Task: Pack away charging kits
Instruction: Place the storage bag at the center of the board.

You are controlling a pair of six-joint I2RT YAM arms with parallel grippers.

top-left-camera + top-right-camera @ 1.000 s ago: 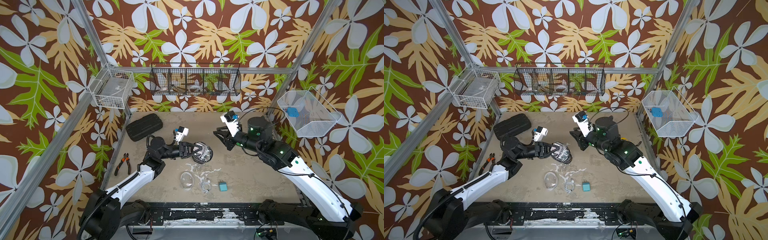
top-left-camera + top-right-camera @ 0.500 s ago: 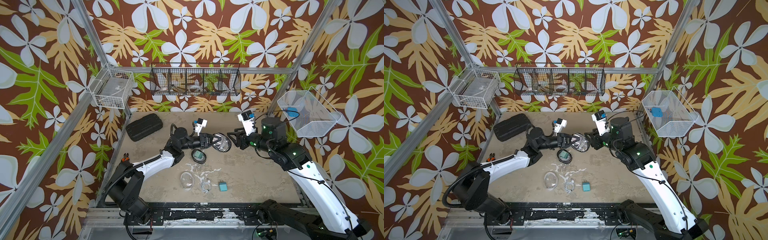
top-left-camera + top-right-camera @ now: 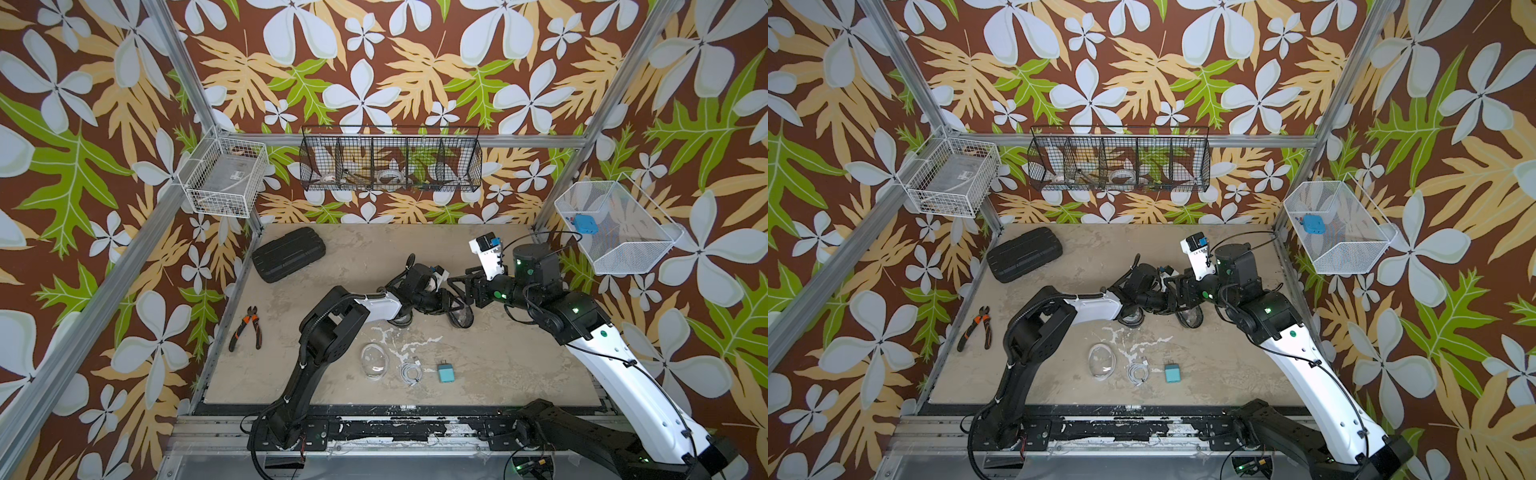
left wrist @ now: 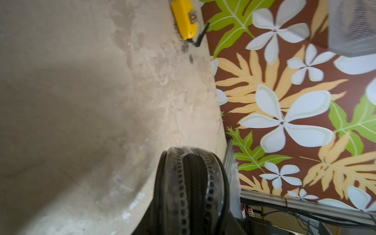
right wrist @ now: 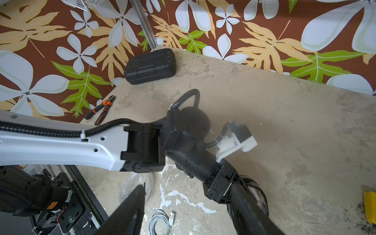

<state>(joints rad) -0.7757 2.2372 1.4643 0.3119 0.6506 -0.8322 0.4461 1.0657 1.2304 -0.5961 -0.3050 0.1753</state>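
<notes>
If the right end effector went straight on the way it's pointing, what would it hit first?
Probably the left end effector, which grips the black-rimmed pouch. The right end effector, jaws open, points straight at it from close by, though their relative heights are hard to judge.

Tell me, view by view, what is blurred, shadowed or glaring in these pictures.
Left wrist view: the black-rimmed pouch sits close to the lens and soft, and a broad shadow darkens the table. Right wrist view: the arm's own fingers are dark and out of focus, while the hard case is sharp. Both top views: even light, no glare, sharp throughout.
</notes>
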